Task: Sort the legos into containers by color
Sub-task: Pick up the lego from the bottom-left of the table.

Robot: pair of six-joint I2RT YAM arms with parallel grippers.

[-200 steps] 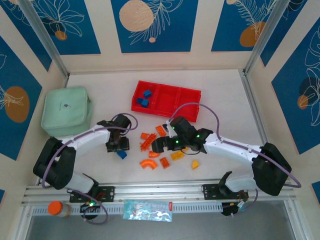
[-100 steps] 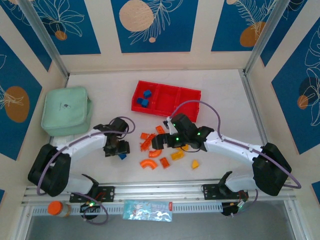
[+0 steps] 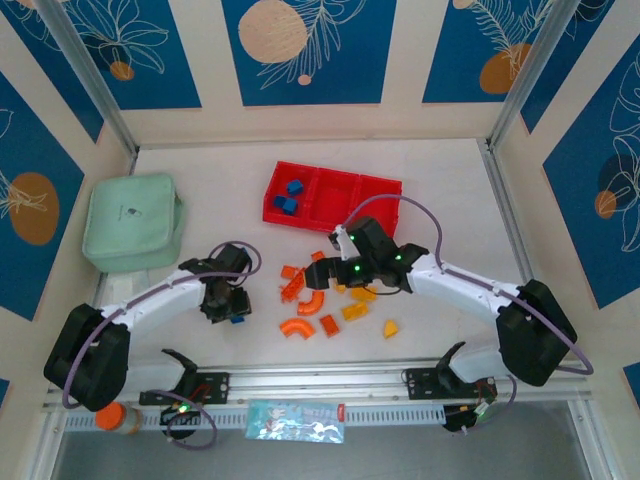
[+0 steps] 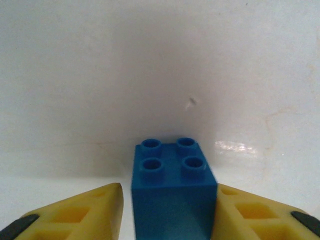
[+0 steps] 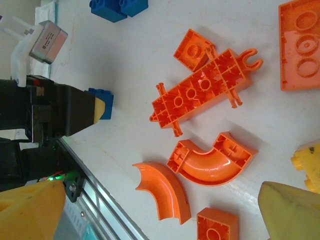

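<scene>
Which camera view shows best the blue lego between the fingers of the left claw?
The left wrist view: the blue lego stands close and sharp, four studs up, between the fingers of the left claw. The top external view shows the lego as a small blue spot under that claw. The right wrist view shows part of it behind a finger.

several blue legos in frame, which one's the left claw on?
The loose blue lego on the table, sitting between the left claw's fingers. Two more lie on the table beyond that claw, and other blue legos already lie in the red tray's left-end compartment.
</scene>
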